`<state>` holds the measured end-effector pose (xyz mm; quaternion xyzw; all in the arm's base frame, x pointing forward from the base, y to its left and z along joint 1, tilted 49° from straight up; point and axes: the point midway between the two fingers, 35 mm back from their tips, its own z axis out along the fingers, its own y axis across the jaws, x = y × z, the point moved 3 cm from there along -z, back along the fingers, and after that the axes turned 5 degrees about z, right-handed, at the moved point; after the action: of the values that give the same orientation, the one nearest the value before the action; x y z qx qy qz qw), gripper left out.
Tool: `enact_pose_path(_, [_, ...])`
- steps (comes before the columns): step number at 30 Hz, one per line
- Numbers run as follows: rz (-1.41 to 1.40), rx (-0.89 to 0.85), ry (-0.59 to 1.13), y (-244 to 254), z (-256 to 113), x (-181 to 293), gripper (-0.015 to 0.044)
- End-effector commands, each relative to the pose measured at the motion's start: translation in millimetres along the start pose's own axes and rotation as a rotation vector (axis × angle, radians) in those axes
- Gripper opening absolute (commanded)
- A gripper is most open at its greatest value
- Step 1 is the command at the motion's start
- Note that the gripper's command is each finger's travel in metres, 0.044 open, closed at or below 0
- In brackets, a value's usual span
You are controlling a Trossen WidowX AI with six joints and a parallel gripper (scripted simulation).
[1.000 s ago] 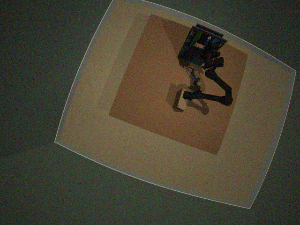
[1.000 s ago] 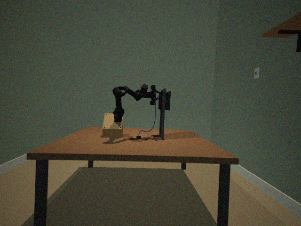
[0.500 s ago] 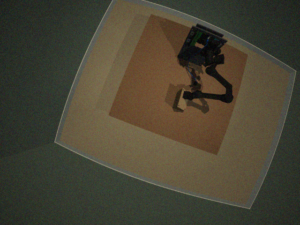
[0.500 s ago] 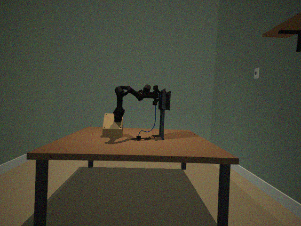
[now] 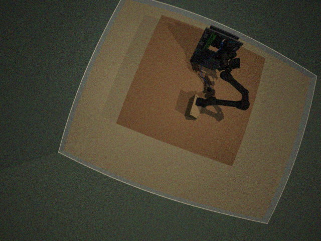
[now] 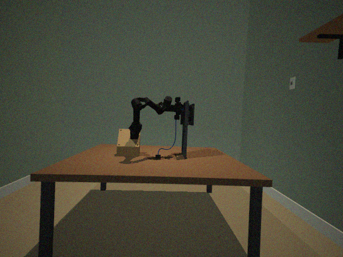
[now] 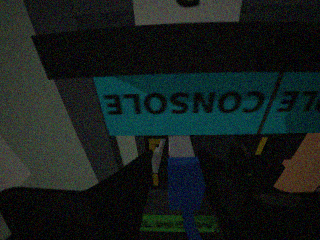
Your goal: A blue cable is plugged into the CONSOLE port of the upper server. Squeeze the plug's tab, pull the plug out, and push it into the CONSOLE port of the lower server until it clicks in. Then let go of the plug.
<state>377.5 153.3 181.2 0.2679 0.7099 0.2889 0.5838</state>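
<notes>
The blue plug (image 7: pixel 186 182) sits with its pale front end in a port under a cyan CONSOLE label (image 7: pixel 185 120), upside down in the wrist view. Its tab is not clear. My gripper (image 7: pixel 175 155) (image 6: pixel 181 107) is partly open at the rack, with its dark fingers on either side of the plug. A gap shows between the left finger and the plug; the right finger is close beside it, its contact too dark to tell. The blue cable (image 6: pixel 175 133) hangs down from the rack. A second CONSOLE label (image 7: pixel 300 105) is partly visible at the right; its port is hidden.
The dark rack (image 6: pixel 184 141) (image 5: pixel 199 49) stands upright on the table (image 6: pixel 110 166) (image 5: pixel 155 78). The cable runs to a small black block (image 6: pixel 157 156) on the table. A beige box (image 6: pixel 124 136) (image 5: pixel 194 110) is by my base. A green label (image 7: pixel 177 222) lies below the plug.
</notes>
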Motion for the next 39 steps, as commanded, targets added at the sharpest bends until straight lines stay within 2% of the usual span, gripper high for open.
enact_pose_path(1, [0.0, 0.003, -0.002, -0.8, 0.0, -0.3, 0.0146])
enact_pose_path(23, [0.0, 0.003, -0.002, -0.8, 0.0, -0.3, 0.0])
enact_pose_path(39, [-0.005, 0.001, 0.0, -1.0, -5.9, 1.5, 0.0])
